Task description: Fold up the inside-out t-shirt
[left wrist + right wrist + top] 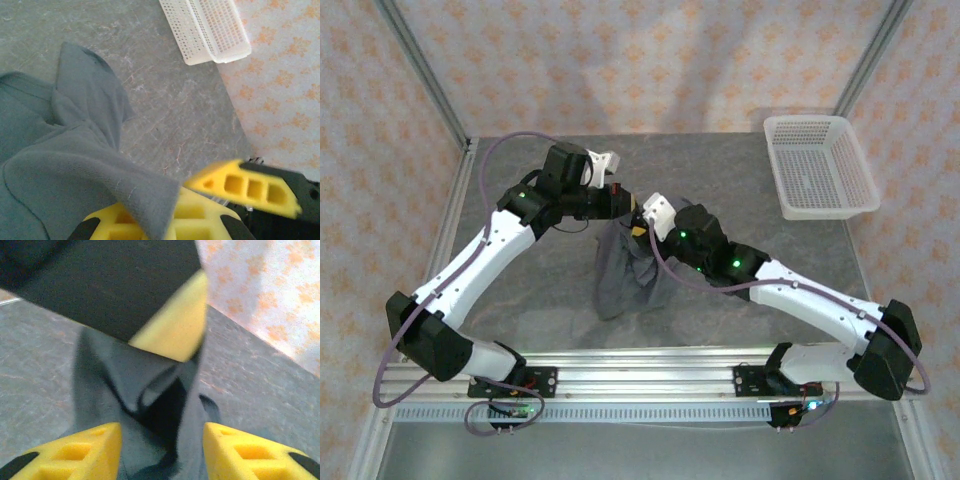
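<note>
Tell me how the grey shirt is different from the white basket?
The t-shirt is dark grey; the basket is white. The t-shirt is soft cloth, bunched and held up by the left gripper; the basket is stiff mesh, lying flat and untouched. The t-shirt is mid-table; the basket is in the far right corner. Both are plain, with no print.

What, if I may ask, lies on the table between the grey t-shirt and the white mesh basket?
Nothing. In the left wrist view, the stretch of grey table between the t-shirt and the basket is bare.
</note>
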`<action>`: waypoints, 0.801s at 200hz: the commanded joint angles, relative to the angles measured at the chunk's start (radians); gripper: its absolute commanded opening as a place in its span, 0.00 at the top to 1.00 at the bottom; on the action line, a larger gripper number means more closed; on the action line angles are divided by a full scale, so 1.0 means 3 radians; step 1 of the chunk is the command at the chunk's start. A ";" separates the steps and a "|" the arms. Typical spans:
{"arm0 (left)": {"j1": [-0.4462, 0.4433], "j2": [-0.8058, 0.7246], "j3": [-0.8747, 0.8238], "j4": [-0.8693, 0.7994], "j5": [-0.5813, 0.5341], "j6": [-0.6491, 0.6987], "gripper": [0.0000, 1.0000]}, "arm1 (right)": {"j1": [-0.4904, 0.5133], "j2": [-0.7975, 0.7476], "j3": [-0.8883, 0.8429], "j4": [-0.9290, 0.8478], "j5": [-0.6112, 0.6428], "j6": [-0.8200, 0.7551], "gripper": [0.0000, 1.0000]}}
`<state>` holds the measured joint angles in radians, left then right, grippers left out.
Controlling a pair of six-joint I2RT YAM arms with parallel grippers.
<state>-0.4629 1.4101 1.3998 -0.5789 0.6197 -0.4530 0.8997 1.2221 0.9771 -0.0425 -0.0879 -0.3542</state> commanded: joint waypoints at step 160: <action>0.0103 -0.0330 0.0098 -0.0346 -0.0733 0.0257 0.48 | -0.0140 0.0235 0.0036 0.1110 -0.0537 0.1953 1.00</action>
<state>-0.4580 1.4139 1.4170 -0.6304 0.5205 -0.4522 0.9409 1.3460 0.9520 0.2371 -0.0834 -0.0456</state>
